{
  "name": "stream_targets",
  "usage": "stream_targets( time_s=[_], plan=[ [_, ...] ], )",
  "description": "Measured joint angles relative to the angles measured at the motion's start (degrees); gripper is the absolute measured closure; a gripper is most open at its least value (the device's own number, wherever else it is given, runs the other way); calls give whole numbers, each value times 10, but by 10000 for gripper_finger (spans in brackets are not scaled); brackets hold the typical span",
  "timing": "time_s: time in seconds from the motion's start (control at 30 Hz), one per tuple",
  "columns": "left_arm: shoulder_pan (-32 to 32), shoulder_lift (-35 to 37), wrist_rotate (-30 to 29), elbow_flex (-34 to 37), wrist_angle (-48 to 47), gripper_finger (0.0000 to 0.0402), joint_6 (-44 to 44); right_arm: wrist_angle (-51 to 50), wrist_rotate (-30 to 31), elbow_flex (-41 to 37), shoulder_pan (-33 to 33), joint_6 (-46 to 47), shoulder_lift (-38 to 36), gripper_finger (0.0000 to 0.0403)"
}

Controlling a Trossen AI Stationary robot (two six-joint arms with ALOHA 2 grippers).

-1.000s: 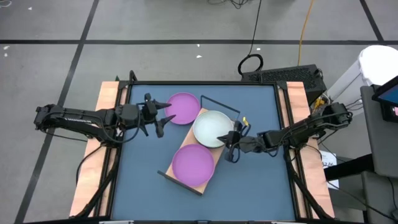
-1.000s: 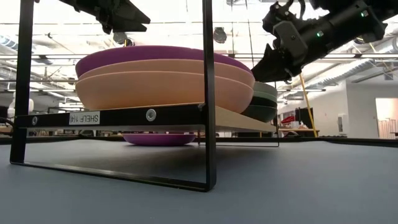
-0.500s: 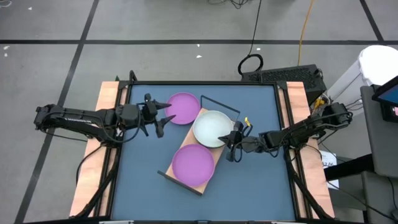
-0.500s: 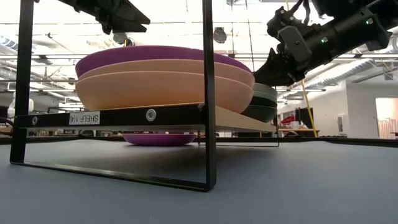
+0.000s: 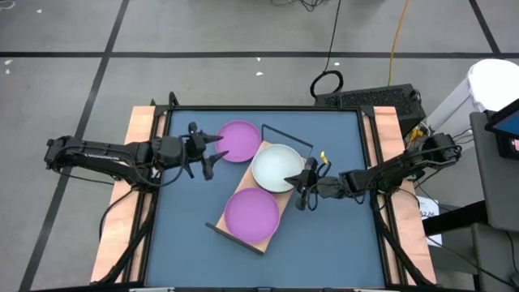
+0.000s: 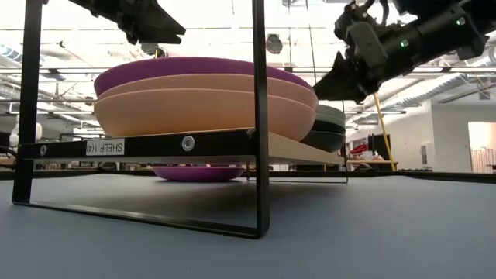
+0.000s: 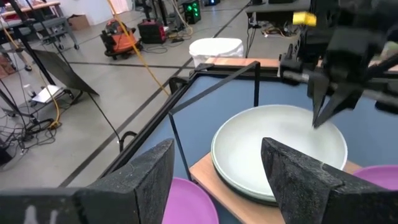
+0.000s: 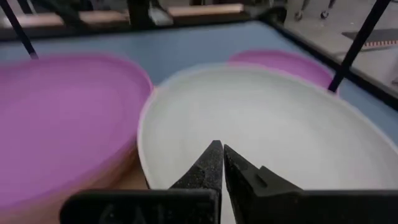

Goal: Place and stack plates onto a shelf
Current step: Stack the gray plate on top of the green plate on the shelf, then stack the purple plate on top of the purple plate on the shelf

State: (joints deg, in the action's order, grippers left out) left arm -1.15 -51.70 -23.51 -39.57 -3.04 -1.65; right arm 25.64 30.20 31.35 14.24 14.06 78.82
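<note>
— Shelf [image 5: 240,225] from above?
— It lies slanted on the desk [image 5: 332,235], carrying a purple plate [image 5: 251,214] and a white-grey plate [image 5: 277,167]; another purple plate [image 5: 240,140] is beside it.
— Low view?
— Stacked plates [image 6: 203,105] on its board.
— Your wrists?
— My left fingers [image 7: 154,174] are spread; my right fingers [image 8: 211,165], pressed together, hover over the white-grey plate.

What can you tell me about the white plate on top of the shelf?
The white plate is round, shallow and matte, pale with a greenish tint. It lies flat, face up and empty, topping a stack of darker plates at one end of the wooden shelf, beside the stack topped by a purple plate. The right claw, shut, hangs just over its rim; whether it touches is unclear.
</note>
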Motion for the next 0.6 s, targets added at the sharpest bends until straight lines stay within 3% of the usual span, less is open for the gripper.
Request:
stream_targets(
  time_s=[0.47, 0.6],
  plan=[
    [18, -1, -5, 0, -104, 156, 8, -13, 0, 0, 25, -32, -126, 403],
    [46, -1, 43, 0, -127, 156, 0, -54, -2, 0, 35, -32, -167, 403]
  ],
)
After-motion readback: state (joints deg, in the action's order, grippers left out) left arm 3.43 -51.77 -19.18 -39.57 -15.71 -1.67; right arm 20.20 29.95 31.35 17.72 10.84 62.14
